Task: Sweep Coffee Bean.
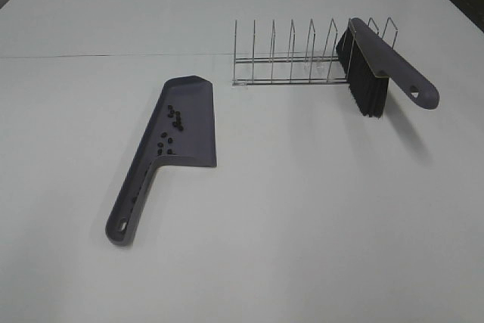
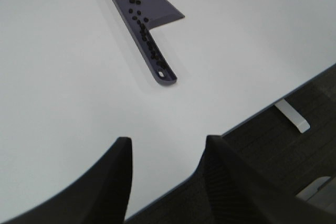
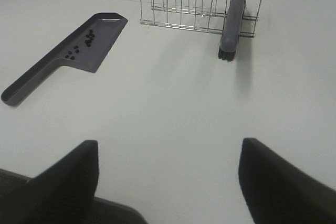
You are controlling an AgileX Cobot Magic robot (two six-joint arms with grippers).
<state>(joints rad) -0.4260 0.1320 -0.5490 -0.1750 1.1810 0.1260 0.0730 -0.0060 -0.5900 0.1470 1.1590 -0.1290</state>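
Note:
A grey dustpan [image 1: 193, 111] lies flat on the white table, left of the middle, its handle pointing toward the near edge. Several tiny dark coffee beans [image 1: 174, 120] rest inside the pan and along its handle channel [image 2: 149, 43]. A grey brush [image 1: 382, 54] with black bristles leans in the right end of a wire rack [image 1: 287, 58]. Neither gripper shows in the exterior view. My left gripper [image 2: 168, 148] hovers near the table's front edge, its fingers apart and holding nothing, well short of the dustpan [image 2: 152, 1]. My right gripper [image 3: 169, 148] stands wide open and empty, far from the brush [image 3: 232, 22] and the dustpan [image 3: 79, 53].
The wire rack [image 3: 178, 6] stands at the back, right of the dustpan. The table's front edge [image 2: 252, 114] drops to dark flooring with a small white bracket [image 2: 293, 116]. A seam crosses the table behind the rack.

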